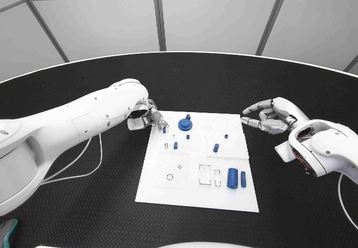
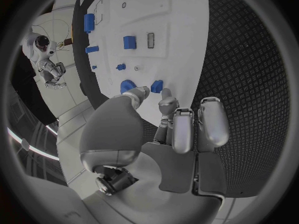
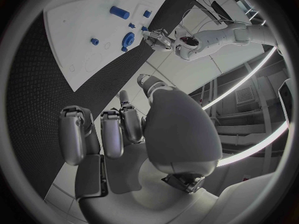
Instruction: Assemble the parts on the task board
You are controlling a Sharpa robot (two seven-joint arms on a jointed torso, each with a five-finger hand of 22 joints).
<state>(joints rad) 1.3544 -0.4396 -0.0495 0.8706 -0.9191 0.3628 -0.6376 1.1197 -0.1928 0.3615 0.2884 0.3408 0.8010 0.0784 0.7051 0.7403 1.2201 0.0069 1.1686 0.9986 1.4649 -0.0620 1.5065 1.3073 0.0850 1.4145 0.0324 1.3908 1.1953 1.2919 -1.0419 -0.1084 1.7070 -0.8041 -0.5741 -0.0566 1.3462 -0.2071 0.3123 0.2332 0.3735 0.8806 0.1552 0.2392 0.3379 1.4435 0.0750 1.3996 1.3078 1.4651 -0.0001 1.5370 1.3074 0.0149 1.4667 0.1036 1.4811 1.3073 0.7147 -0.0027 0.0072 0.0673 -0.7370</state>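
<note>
The white task board [image 1: 195,194] lies mid-table. My left hand [image 1: 149,118] is at its far left corner; in the left wrist view its thumb and a finger [image 2: 166,97] are open around a small blue peg [image 2: 156,86] at the board's edge, with the other fingers straight. A blue round part [image 1: 185,124] sits just right of it. Small blue pegs [image 1: 215,148] stand mid-board. A blue cylinder [image 1: 233,178] and a thin blue bar [image 1: 243,179] lie near the right side. My right hand [image 1: 270,116] hovers off the board's far right corner, fingers curled in on nothing.
A white cable [image 1: 82,165] loops over the black table [image 1: 209,77] left of the board. A teal object [image 1: 8,230] shows at the near left corner. Empty slots [image 1: 204,174] and a small ring [image 1: 170,176] mark the board's near half.
</note>
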